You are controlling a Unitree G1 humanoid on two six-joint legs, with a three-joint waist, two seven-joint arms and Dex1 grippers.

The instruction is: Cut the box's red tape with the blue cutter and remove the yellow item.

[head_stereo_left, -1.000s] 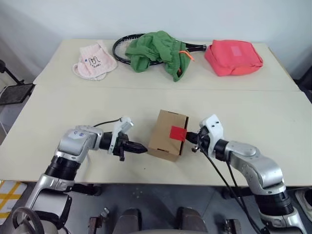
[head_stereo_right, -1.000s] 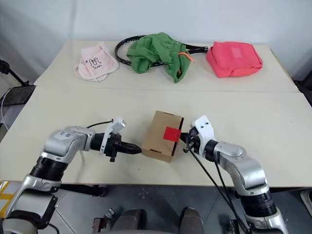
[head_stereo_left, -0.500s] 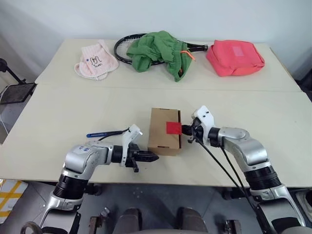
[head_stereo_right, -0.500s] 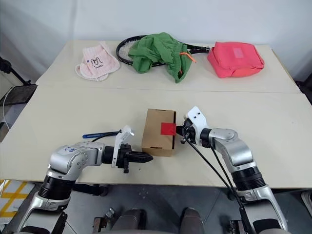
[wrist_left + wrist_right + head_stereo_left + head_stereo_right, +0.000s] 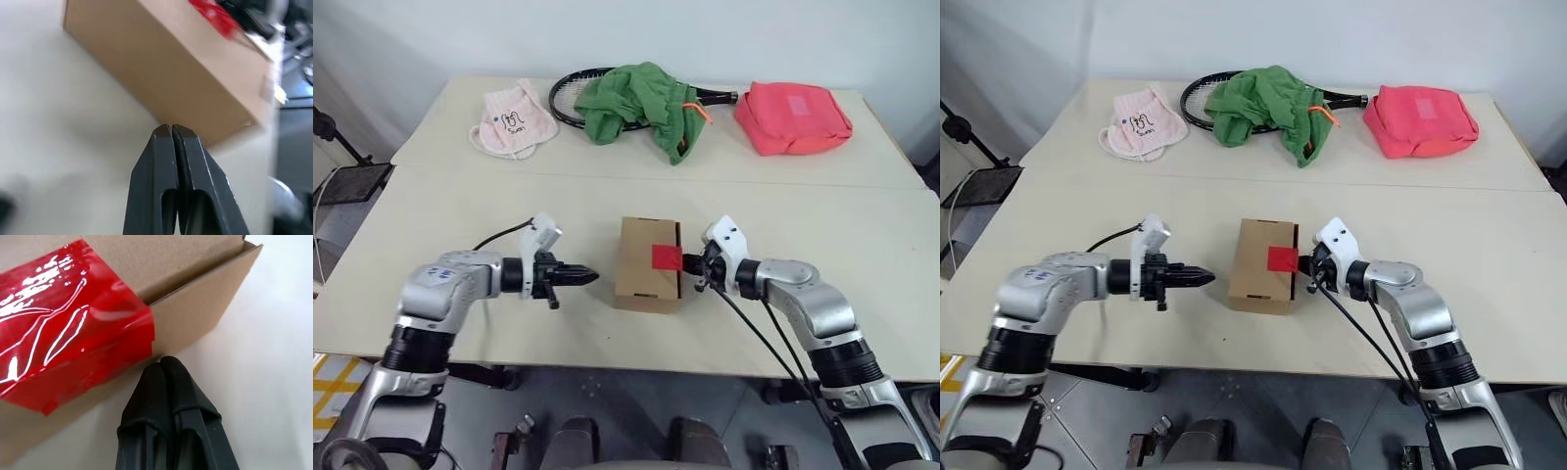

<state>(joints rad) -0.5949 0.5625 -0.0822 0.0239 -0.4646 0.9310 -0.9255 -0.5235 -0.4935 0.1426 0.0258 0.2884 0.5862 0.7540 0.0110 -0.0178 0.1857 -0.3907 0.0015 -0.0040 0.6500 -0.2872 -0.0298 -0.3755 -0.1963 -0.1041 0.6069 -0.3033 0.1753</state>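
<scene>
Red tape (image 5: 667, 258) on the box (image 5: 646, 264), its far edge visible.

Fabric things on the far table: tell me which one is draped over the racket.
The green cloth, bunched in the middle of the row, covers part of the black racket. The pink cloth and the pink-red bag lie flat beside it, clear of the racket.
</scene>
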